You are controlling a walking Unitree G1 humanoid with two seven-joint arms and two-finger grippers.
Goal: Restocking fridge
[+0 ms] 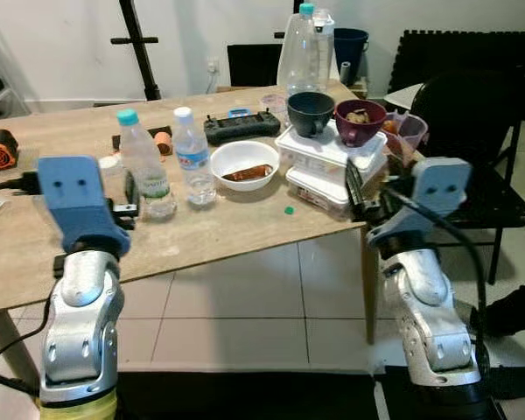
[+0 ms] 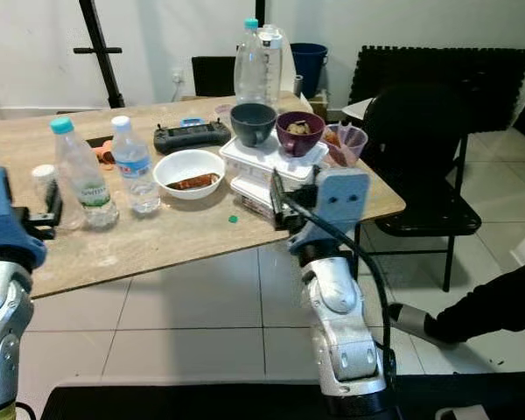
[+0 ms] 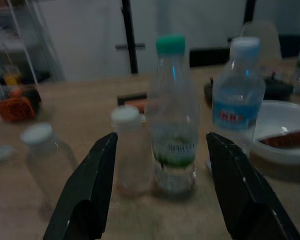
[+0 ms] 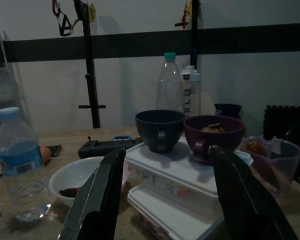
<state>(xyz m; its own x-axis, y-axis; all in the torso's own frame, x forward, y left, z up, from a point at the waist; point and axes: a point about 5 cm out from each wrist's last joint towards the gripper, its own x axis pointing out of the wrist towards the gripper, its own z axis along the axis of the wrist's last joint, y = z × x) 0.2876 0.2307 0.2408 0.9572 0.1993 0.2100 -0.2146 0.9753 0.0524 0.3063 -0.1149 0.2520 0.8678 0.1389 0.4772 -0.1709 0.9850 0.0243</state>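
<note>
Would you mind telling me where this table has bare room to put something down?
The table is bare along its near edge, in front of the white bowl and two bottles. The right end is crowded with stacked containers and cups.

A pale wooden table (image 1: 245, 229) stands on a floor of large light tiles (image 1: 245, 306) with dark grout lines. Behind it runs a plain white wall (image 1: 61, 44), with a black metal stand (image 1: 138, 44) leaning up against it (its base is hidden by the table). A black chair (image 2: 420, 166) sits at the table's right end, and another black chair (image 1: 254, 63) at the far side.
</note>
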